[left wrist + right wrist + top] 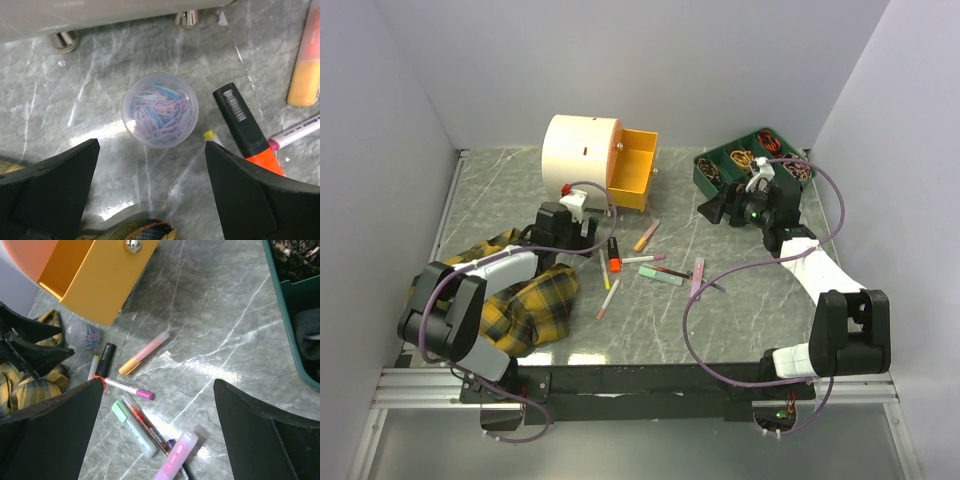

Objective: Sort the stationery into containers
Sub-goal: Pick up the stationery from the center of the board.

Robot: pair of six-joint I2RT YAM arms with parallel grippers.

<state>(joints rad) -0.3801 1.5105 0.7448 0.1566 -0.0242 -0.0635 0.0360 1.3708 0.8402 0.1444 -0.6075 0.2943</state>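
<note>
**Operator:** Overhead first. Where does everything sit?

**Spotter:** Your cream drum-shaped chest (582, 150) stands at 11 o'clock on the grey marbled table (740, 330). Its yellow drawer (632, 168) is pulled out toward 3 o'clock. The loose pens and highlighters (660, 278) lie scattered mid-table, around 5 o'clock from the drawer. A yellow-black plaid cloth (535, 300) lies at 8 o'clock and a green compartment tray (755, 165) at 1 o'clock. Your left gripper (582, 228) is low beside the chest, and your right gripper (712, 208) is near the tray.

**Operator:** Left wrist?

**Spotter:** Your fingers (50, 195) are spread wide and hold nothing. A clear round plastic pot (160, 110) of pastel paper clips stands at 12 o'clock, just ahead of the gap and apart from both fingers. An orange highlighter with a black cap (245, 125) lies at 2 o'clock, its orange end hidden under your right finger.

**Operator:** Right wrist?

**Spotter:** These are wide apart too, with nothing gripped. A mint highlighter (132, 427) and a lilac highlighter (175, 457) lie at 6 o'clock. The drawer is at 11 o'clock and the pot at 9 o'clock.
</note>
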